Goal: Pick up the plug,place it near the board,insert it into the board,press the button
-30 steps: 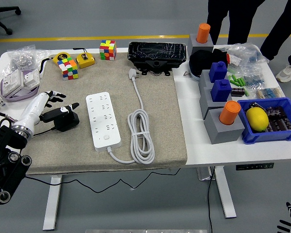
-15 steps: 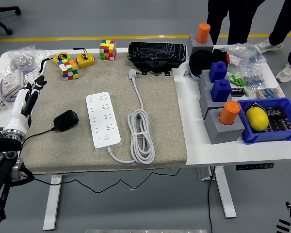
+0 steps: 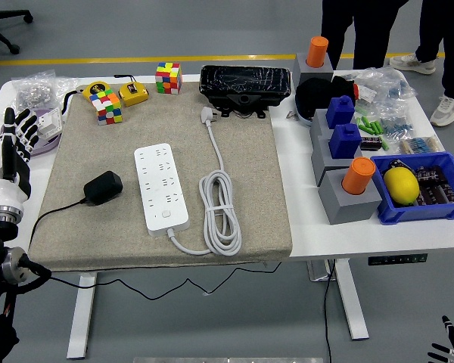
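Counting across the mat (image 3: 265, 189): two Rubik's cubes in the upper left, one (image 3: 168, 77) further up than the other (image 3: 108, 105); two yellow tape measures (image 3: 133, 94) beside them; one white power strip (image 3: 162, 187) at centre with its coiled white cord (image 3: 221, 208); one black plug (image 3: 103, 187) left of the strip. On the bare white table (image 3: 325, 234) at right stand two grey blocks with orange cylinders (image 3: 358, 175) and two with blue caps (image 3: 349, 139), plus one blue bin (image 3: 408, 208) holding a lemon (image 3: 401, 184).

A second ago the left hand (image 3: 11, 140) was wrapped around the plug; half a second ago it had let go and lifted away. Now it has drawn back further to the left edge of the frame, fingers spread wide and pointing up, holding nothing. The plug lies where it was set down, just beside the strip's left edge but not touching it.

The plug is a chunky black adapter with rounded corners, lying flat, its thin black cable (image 3: 53, 214) trailing off to the lower left. Only the fingertips of the right hand (image 3: 446, 349) show at the lower right corner; I cannot tell how they are set.
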Motion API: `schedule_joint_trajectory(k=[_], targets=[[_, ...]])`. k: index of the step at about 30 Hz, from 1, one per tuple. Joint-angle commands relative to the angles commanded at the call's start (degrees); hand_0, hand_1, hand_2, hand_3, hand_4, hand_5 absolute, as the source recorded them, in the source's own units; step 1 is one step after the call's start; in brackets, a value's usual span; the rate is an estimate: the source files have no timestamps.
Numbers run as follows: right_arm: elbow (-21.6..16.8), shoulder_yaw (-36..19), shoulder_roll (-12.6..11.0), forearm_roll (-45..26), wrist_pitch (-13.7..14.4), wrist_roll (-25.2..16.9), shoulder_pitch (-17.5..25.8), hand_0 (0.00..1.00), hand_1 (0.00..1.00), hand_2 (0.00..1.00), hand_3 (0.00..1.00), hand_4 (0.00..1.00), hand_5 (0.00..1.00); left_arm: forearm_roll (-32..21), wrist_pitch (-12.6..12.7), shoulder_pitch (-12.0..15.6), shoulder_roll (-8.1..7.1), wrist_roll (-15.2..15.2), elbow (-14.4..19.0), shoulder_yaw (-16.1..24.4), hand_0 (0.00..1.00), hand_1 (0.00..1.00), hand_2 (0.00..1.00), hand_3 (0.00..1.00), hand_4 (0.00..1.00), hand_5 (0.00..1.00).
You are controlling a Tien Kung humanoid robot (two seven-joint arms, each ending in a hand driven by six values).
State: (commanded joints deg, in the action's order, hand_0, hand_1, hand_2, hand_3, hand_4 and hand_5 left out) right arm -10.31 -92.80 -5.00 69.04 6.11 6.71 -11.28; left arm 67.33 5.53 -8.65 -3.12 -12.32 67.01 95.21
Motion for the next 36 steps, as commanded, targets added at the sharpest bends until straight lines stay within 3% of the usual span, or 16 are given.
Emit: schedule_joint_trajectory(k=[9,10,16,17,22,23,36], targets=[[0.0,2.7,0.0,-1.4,-0.4,0.4,-0.6,0.745,0.629,0.615,0.643,0.998,0.998,2.8,0.8,1.2,0.47,0.7,2.9,0.6,0.833,0.839,0.798,0.801,0.998,0.998],[0.0,3.1,0.0,-1.6,-0.4,0.5,-0.7,0.746,0.63,0.616,0.643,0.998,0.998,3.3,1.0,1.3,0.48,0.8,3.3,0.6,0.787,0.796,0.76,0.764,0.998,0.998],[0.0,4.6,-0.1,-2.1,-0.5,0.6,-0.9,0.746,0.63,0.616,0.643,0.998,0.998,6.3,2.0,2.0,0.5,1.8,4.8,0.5,0.787,0.796,0.76,0.764,0.998,0.998],[0.0,4.7,-0.1,-2.1,-0.5,0.6,-0.9,0.745,0.63,0.635,0.657,0.998,0.998,6.7,2.2,2.1,0.57,1.9,4.9,0.5,0.764,0.767,0.733,0.743,0.998,0.909],[0.0,5.0,-0.2,-2.1,-0.7,0.5,-1.0,0.745,0.63,0.635,0.657,0.998,0.998,8.0,2.8,2.3,0.89,2.0,5.5,0.3,0.764,0.767,0.733,0.743,0.998,0.909],[0.0,5.0,-0.2,-2.1,-0.8,0.4,-1.0,0.748,0.649,0.679,0.691,0.998,0.998,8.2,2.9,2.3,0.9,2.0,5.6,0.1,0.749,0.761,0.726,0.738,0.998,0.818],[0.0,7.8,-0.1,-4.9,-0.9,-0.8,-1.9,0.76,0.695,0.705,0.722,0.998,0.998,8.8,3.3,2.2,0.77,1.9,6.3,0.6,0.741,0.752,0.72,0.736,0.998,0.767]])
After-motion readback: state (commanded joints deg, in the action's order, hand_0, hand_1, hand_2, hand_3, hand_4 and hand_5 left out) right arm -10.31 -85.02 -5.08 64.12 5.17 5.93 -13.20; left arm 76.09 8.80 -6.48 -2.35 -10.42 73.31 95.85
